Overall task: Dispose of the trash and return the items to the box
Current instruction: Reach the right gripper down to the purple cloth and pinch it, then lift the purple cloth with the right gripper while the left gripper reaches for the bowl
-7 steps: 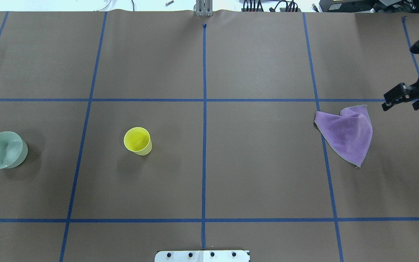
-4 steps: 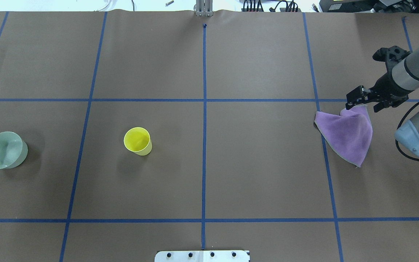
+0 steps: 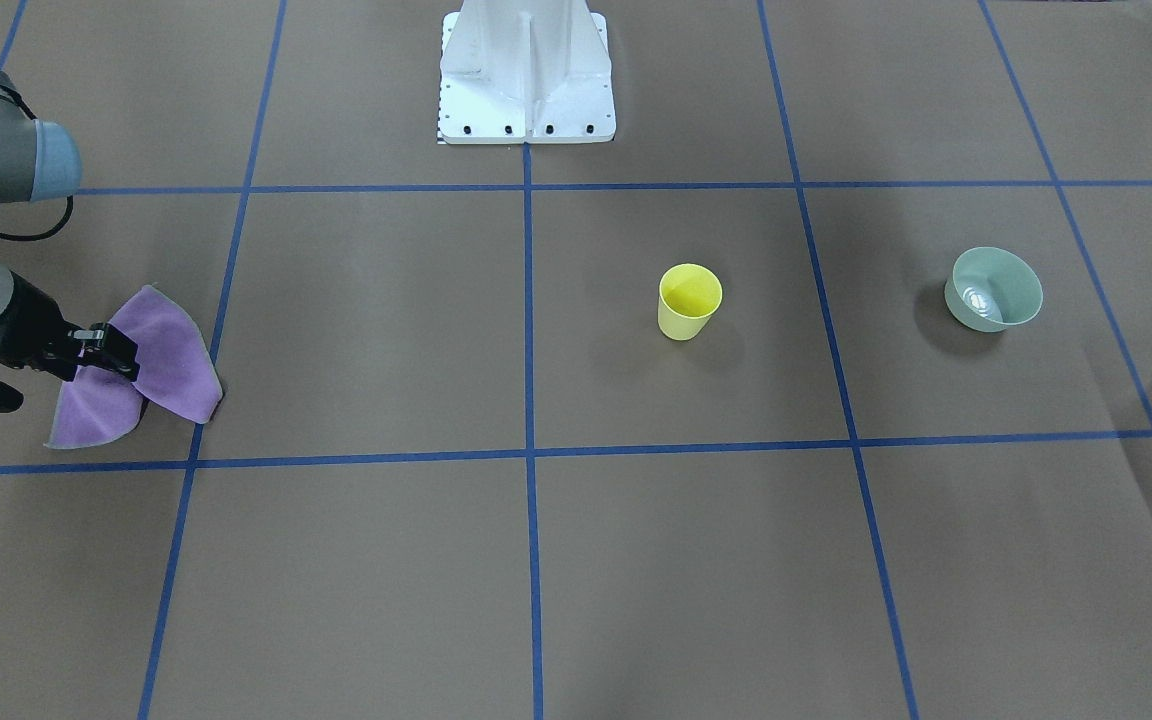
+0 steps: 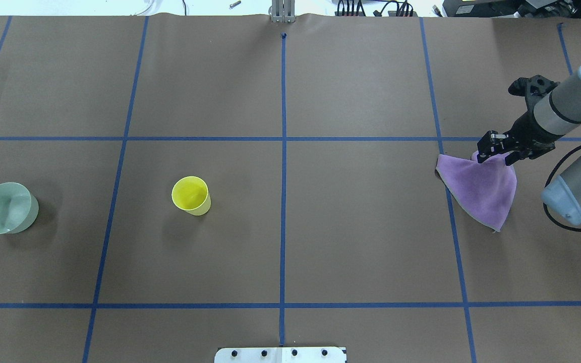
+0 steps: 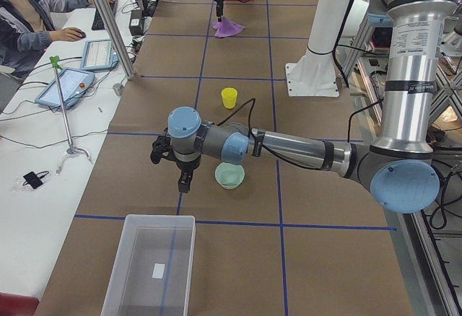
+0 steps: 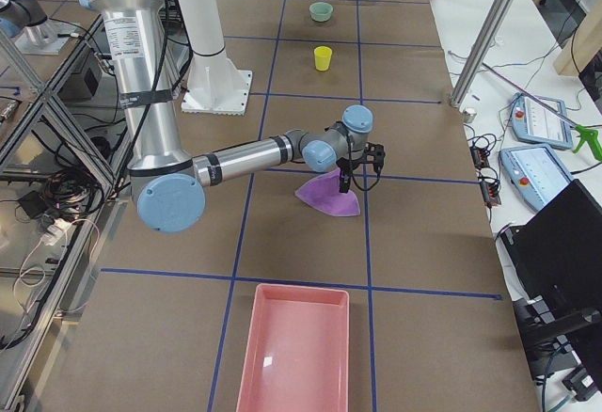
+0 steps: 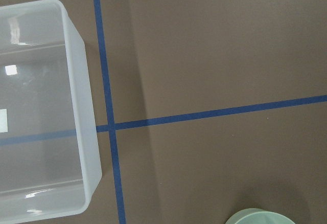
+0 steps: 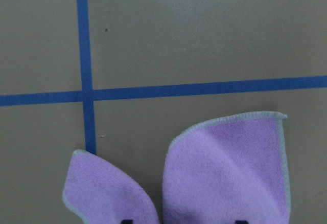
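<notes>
A purple cloth (image 4: 479, 189) lies crumpled at the table's right, also in the front view (image 3: 171, 365) and the right wrist view (image 8: 225, 173). My right gripper (image 4: 495, 157) is open, its fingers straddling the cloth's raised far fold. A yellow cup (image 4: 190, 195) stands upright left of centre. A pale green bowl (image 4: 6, 207) sits at the far left. My left gripper (image 5: 184, 182) hovers beside the bowl (image 5: 229, 176), and it is open. The left wrist view shows the clear plastic box, the bowl's rim (image 7: 260, 218) and no fingers.
A clear plastic box (image 5: 151, 265) stands at the table's left end, also in the left wrist view (image 7: 76, 106). A pink tray (image 6: 293, 346) lies at the table's right end. The robot's white base (image 3: 526, 70) is at the near middle edge.
My right arm has come in from the right edge, moved left and gone down over the cloth's far fold. The cup, bowl and cloth have not moved.
</notes>
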You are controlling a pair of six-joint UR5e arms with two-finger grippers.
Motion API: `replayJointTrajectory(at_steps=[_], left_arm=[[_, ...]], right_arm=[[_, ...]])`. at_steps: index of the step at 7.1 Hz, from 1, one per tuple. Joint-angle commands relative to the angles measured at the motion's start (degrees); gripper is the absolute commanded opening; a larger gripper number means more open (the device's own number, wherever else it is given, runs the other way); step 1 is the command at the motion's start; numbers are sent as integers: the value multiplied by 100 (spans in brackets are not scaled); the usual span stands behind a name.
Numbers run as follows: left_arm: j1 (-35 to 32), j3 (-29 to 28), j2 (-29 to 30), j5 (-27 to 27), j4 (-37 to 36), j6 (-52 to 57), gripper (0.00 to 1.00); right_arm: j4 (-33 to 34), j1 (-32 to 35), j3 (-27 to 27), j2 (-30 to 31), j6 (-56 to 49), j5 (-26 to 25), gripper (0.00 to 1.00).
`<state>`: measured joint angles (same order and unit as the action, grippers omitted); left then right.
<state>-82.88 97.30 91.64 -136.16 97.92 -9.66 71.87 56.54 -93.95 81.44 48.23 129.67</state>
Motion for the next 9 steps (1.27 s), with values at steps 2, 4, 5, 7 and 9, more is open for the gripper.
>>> replayJointTrajectory(at_steps=[2, 4, 5, 7, 9], left_arm=[[349, 87, 195, -16, 25, -1040, 98], [1103, 70, 161, 71, 672, -1973, 98], [1360, 78, 100, 368, 911, -2344, 98], [1502, -227, -618, 389, 1829, -2006, 98], [1844, -518, -621, 389, 2020, -1996, 98]], right_arm=[[29, 85, -218, 196, -7, 224, 0], [38, 576, -439, 346, -68, 558, 0], [64, 787, -536, 346, -77, 707, 0], [1042, 1244, -1244, 346, -286, 990, 0], [2919, 2024, -1896, 328, -2184, 920, 0]])
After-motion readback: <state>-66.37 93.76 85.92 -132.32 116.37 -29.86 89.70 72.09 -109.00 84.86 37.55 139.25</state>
